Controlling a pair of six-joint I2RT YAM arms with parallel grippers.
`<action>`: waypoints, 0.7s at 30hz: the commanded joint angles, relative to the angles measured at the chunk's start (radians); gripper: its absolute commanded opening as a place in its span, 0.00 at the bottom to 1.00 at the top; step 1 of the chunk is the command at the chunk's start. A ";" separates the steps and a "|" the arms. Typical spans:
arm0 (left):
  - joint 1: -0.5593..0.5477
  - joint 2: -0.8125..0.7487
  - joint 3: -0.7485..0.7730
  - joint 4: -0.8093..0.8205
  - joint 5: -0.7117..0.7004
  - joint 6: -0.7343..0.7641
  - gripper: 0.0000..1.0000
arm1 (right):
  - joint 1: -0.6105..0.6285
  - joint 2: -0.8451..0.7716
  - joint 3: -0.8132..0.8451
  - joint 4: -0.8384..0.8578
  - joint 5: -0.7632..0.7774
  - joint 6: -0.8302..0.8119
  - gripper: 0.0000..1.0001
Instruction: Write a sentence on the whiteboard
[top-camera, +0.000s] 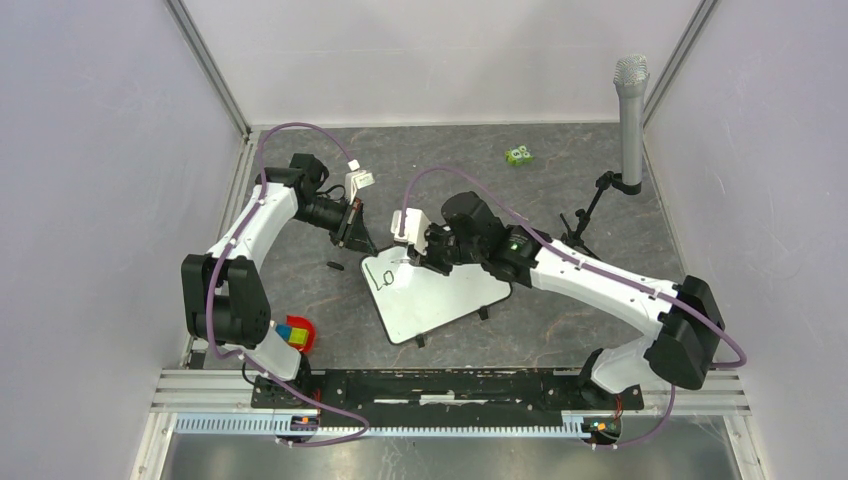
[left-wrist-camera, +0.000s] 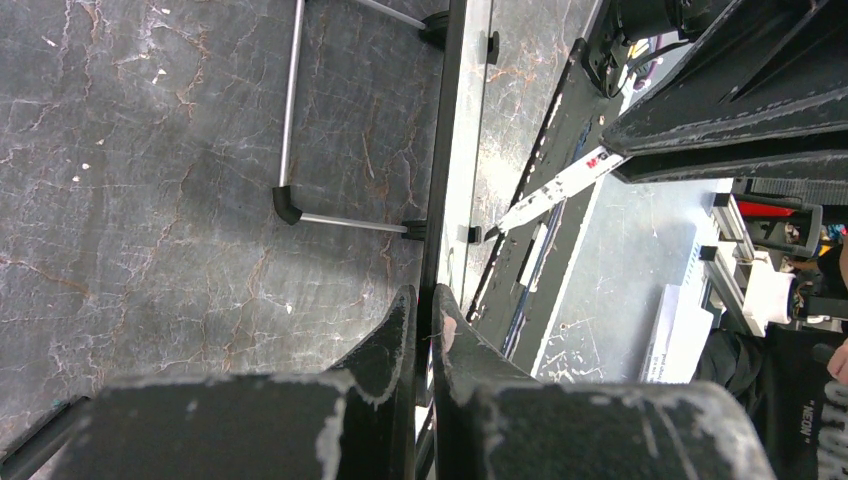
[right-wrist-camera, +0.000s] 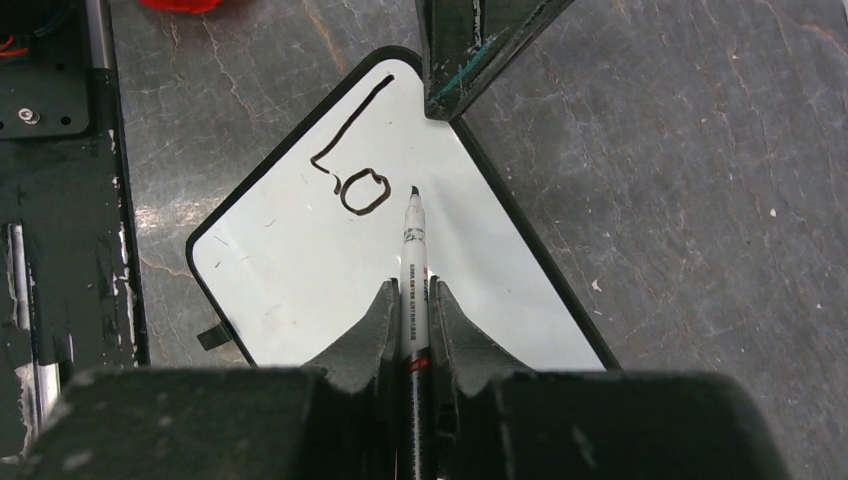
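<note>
**Marker pinched, board pinned, two letters down**

Your right gripper (right-wrist-camera: 411, 300) is clamped on the marker (right-wrist-camera: 413, 250). The barrel runs straight out between the fingers, so the tip leads and shows in the wrist camera. That tip is on or just above the board (right-wrist-camera: 290, 270), I can't tell which. It sits just beside the "o", where the next letter would start. The sentence (right-wrist-camera: 350, 165) reads only "Lo" so far, so most of it is unwritten. Your left gripper (left-wrist-camera: 424, 325) is closed on the board's edge near the "L", probably to hold the board steady under pen pressure. The board lies skewed between the two arms.
</note>
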 joint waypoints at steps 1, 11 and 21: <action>-0.014 -0.019 -0.005 -0.019 -0.020 0.028 0.02 | -0.020 -0.041 -0.014 0.010 -0.035 0.007 0.00; -0.018 -0.009 -0.007 -0.019 -0.032 0.037 0.02 | -0.025 -0.066 -0.042 0.010 -0.069 0.002 0.00; -0.023 -0.013 -0.010 -0.018 -0.041 0.034 0.02 | -0.024 -0.059 -0.046 0.033 -0.085 0.019 0.00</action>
